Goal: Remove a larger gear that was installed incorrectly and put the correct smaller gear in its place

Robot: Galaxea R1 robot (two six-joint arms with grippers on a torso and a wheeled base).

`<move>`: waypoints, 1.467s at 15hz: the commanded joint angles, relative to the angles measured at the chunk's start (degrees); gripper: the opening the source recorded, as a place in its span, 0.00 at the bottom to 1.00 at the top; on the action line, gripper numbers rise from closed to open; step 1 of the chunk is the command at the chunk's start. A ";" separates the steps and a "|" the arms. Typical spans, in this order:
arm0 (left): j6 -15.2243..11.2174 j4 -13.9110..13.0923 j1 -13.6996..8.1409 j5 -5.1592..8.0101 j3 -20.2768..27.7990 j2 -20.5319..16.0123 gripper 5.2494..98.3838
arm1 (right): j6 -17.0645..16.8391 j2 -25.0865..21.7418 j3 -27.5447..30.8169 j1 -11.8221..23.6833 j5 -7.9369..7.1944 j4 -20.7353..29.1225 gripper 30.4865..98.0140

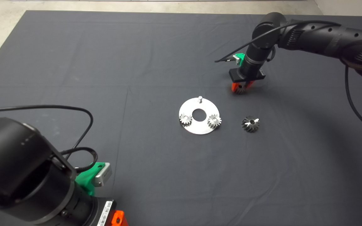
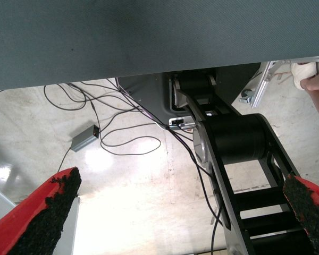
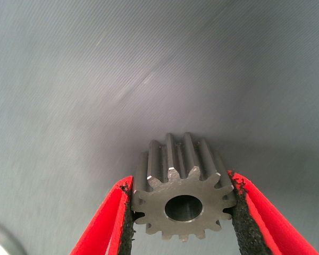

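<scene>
Head view shows us the right gripper [image 1: 240,88] over the mat [image 1: 74,62], reached in from the right edge and standing beyond and to the right of the round plate [image 1: 200,128]. Between its red fingers we see the small gear [image 1: 239,90], gripped. The right wrist view makes this clear: the two pads [image 3: 243,223] press on opposite sides of the small gear [image 3: 182,204], its flat face with the plain round hole turned toward the camera, and the dark mat [image 3: 149,79] lies behind it. We cannot tell if the gear touches the mat or is just above it.

On the plate we see two other small gears, one [image 1: 185,119] at the left rim and one [image 1: 214,121] at the right rim, with the large centre hole between them. A short pin [image 1: 200,99] stands bare at the far rim of the plate. The big gear [image 1: 250,123], with bright star-like cuts on its top, lies on the mat just right of the plate, apart from it and nearer to us than the right gripper.

The left gripper [image 1: 118,218] waits at the lower left edge. In the left wrist view its fingers [image 2: 45,212] stand wide apart with nothing between them, and beyond them we see floor [image 2: 122,202], cables [image 2: 127,141] and a black frame [image 2: 239,159].
</scene>
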 commanded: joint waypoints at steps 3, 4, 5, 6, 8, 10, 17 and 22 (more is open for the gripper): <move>-0.19 -1.09 -0.26 -0.18 0.68 0.00 1.00 | -0.11 6.84 2.60 5.18 -6.37 0.65 0.17; -0.19 -1.09 -0.26 -0.18 0.68 0.00 1.00 | 0.01 6.93 4.28 5.99 -6.46 0.73 0.17; -0.19 -1.09 -0.26 -0.18 0.68 0.00 1.00 | 0.29 7.08 6.14 7.06 -6.54 0.73 0.17; -0.19 -1.09 -0.26 -0.18 0.68 0.00 1.00 | 0.38 7.45 7.51 7.79 -7.16 0.82 0.17; -0.19 -1.09 -0.26 -0.18 0.68 0.00 1.00 | 0.55 7.63 9.52 8.67 -8.21 0.91 0.17; -0.19 -1.09 -0.26 -0.18 0.68 0.00 1.00 | 0.55 7.63 11.56 8.83 -8.39 1.71 0.17; -0.19 -1.09 -0.26 -0.18 0.68 0.00 1.00 | 1.26 9.03 14.38 8.49 -8.39 2.67 0.17; -0.19 -1.09 -0.26 -0.18 0.68 0.00 1.00 | 1.35 10.79 14.11 8.41 -8.30 2.49 0.17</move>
